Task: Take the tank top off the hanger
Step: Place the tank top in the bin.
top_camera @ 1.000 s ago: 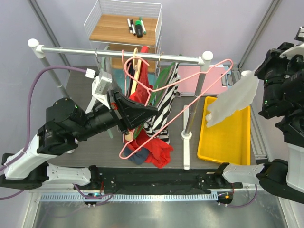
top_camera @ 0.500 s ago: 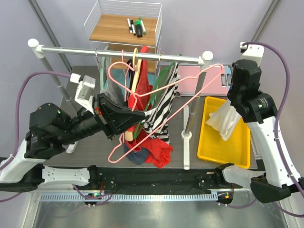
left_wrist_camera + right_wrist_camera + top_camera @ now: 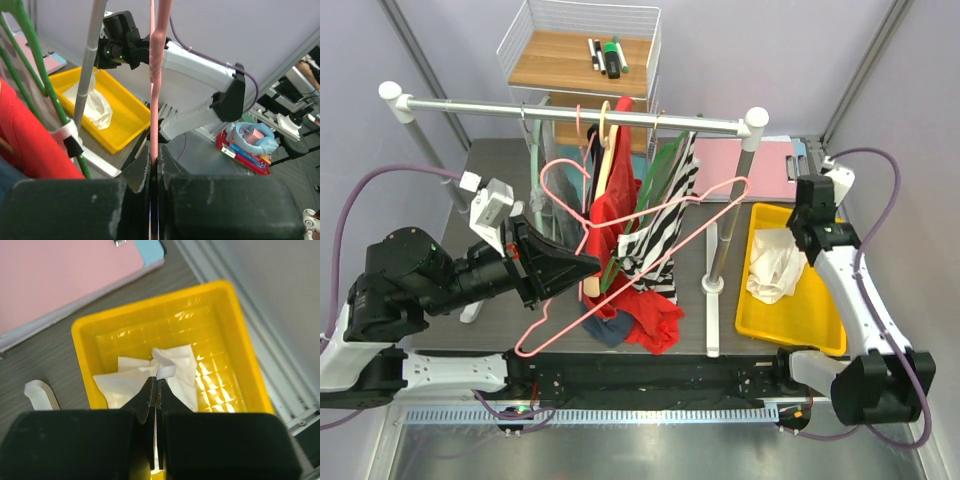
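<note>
Left hand [image 3: 154, 156] grips hanger [image 3: 159, 50]; right hand [image 3: 155, 384], tank top [image 3: 180, 367].

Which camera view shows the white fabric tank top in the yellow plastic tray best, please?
The top external view: the white fabric tank top lies almost whole in the yellow plastic tray. The right wrist view is nearer, but the right gripper hides part; the left wrist view shows some behind a grey pole.

This was a robotics lab test cell. Plain lilac panels [image 3: 750, 50] in metal framing walled a grey surface [image 3: 495, 160]. A small clothes rail [image 3: 480, 106] crossed it, with a wire shelf [image 3: 550, 60] at twelve o'clock and a yellow bin [image 3: 810, 325] at three o'clock.
</note>
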Tool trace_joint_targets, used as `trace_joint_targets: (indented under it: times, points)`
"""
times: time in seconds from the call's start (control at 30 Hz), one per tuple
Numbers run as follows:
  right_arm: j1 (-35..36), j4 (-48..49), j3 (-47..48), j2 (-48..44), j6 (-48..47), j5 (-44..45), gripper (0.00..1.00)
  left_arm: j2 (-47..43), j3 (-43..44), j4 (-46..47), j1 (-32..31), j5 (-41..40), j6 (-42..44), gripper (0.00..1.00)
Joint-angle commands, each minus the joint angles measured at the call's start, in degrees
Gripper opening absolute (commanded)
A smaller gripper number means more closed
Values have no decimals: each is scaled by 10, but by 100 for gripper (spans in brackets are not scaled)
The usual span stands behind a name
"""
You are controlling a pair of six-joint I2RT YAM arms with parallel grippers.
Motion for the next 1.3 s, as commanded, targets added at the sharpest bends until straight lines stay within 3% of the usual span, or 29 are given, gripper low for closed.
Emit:
trace_joint_targets:
  times: [0.0, 0.13, 0.27, 0.37, 0.4, 0.5, 0.6, 0.77, 1.03, 1.27]
  points:
    - [-10, 70, -79, 63, 99, -28, 1, 23, 69, -110, -2, -2, -11, 0]
    - [-30, 64, -127, 107, 152, 4, 1, 43, 71, -152, -3, 9, -22, 0]
    - [-30, 65, -144, 105, 167, -36, 1, 28, 31, -151, -2, -37, -40, 0]
    - [-30, 51, -153, 86, 164, -58, 24, 22, 11, -143, -2, -59, -62, 0]
    - [-30, 41, -152, 73, 160, -68, 48, 21, 1, -141, -3, -81, -73, 0]
    - [-30, -2, -145, 39, 154, -111, 79, 21, -21, -139, -2, -96, -112, 0]
    - [-30, -40, -151, -41, 149, -108, 97, 12, -52, -127, -2, -79, -150, 0]
    - [-20, -133, -107, -142, 145, -140, 100, -14, -101, -93, -2, -68, -172, 0]
    - [-19, -248, -15, -202, 72, -255, 100, -39, -106, -162, -2, -97, -178, 0]
    - [-18, -316, 83, -235, 11, -377, 98, -38, -34, -216, -2, -90, -160, 0]
